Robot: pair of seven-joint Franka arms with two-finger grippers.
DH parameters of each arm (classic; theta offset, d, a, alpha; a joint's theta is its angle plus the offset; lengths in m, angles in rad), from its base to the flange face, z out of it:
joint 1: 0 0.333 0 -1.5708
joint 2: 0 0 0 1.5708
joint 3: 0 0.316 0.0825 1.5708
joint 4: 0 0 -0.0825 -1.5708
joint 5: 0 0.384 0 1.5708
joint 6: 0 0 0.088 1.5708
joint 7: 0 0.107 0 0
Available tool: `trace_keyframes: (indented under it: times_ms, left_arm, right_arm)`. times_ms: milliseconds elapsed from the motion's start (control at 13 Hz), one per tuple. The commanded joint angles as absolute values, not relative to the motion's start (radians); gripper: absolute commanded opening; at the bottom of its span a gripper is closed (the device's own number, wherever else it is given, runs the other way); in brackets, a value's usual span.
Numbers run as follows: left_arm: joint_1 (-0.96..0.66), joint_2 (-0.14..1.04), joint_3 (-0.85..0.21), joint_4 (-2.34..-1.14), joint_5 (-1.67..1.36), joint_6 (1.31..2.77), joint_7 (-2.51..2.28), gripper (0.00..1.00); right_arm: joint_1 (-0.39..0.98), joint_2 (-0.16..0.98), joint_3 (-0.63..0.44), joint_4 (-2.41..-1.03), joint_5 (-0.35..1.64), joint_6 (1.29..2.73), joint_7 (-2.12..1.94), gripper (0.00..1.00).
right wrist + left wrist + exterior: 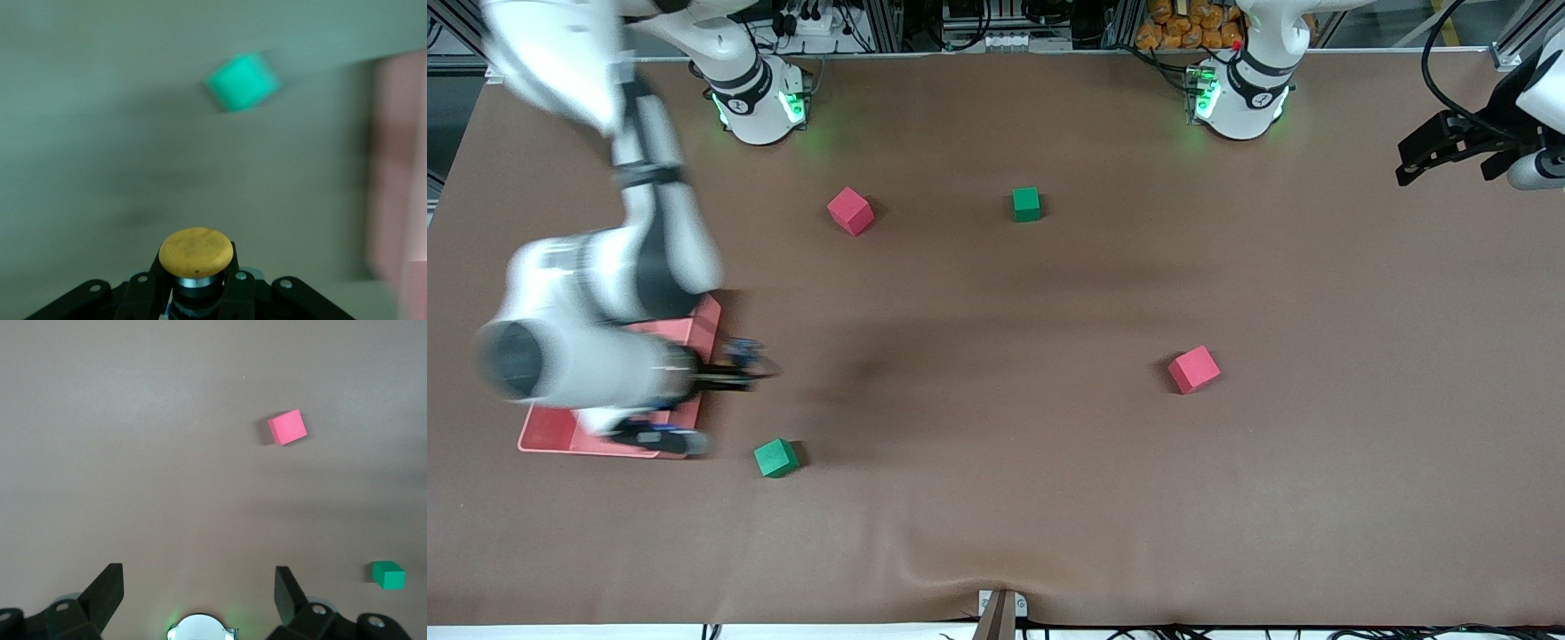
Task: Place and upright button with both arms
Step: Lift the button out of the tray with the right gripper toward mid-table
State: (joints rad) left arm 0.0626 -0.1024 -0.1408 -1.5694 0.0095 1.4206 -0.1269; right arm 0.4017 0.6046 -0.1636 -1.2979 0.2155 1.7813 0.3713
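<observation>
My right gripper (196, 280) is shut on the button (196, 252), whose round orange cap faces the right wrist camera with the black body between the fingers. In the front view the right arm is blurred and its gripper (749, 366) is over the table beside the red tray (551, 436), above a green cube (775, 458). That green cube also shows in the right wrist view (243, 81). My left gripper (198, 583) is open and empty, held high over the left arm's end of the table (1436, 151).
A red cube (850, 211) and a green cube (1026, 204) lie near the bases. Another red cube (1193, 369) lies toward the left arm's end. The left wrist view shows a pink-red cube (287, 427) and a green cube (388, 575).
</observation>
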Motion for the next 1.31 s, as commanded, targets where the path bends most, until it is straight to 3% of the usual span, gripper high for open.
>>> trace_keyframes:
  times_ms: [0, 308, 615, 1077, 1154, 1231]
  left_arm:
    - [0.071, -0.106, -0.144, -1.554, 0.023, 1.411, -0.106, 1.0]
    - [0.071, -0.107, -0.141, -1.554, 0.023, 1.411, -0.106, 1.0]
    - [0.071, -0.107, -0.141, -1.555, 0.023, 1.41, -0.106, 1.0]
    - [0.071, -0.104, -0.141, -1.554, 0.023, 1.411, -0.1, 1.0]
    - [0.071, -0.104, -0.141, -1.552, 0.023, 1.413, -0.1, 1.0]
    - [0.072, -0.103, -0.141, -1.552, 0.023, 1.413, -0.1, 1.0]
  right_arm:
    - [0.478, 0.713, -0.071, -1.204, 0.225, 1.909, 0.521, 0.0]
    - [0.601, 0.862, 0.009, -1.18, 0.219, 2.141, 0.545, 0.0]
    - [0.699, 0.978, 0.034, -1.101, 0.213, 2.183, 0.612, 0.0]
    - [0.772, 1.032, 0.032, -1.103, 0.184, 2.216, 0.658, 0.0]
    - [0.772, 1.032, 0.032, -1.103, 0.183, 2.217, 0.666, 0.58]
    - [0.772, 1.032, 0.031, -1.101, 0.181, 2.215, 0.669, 1.0]
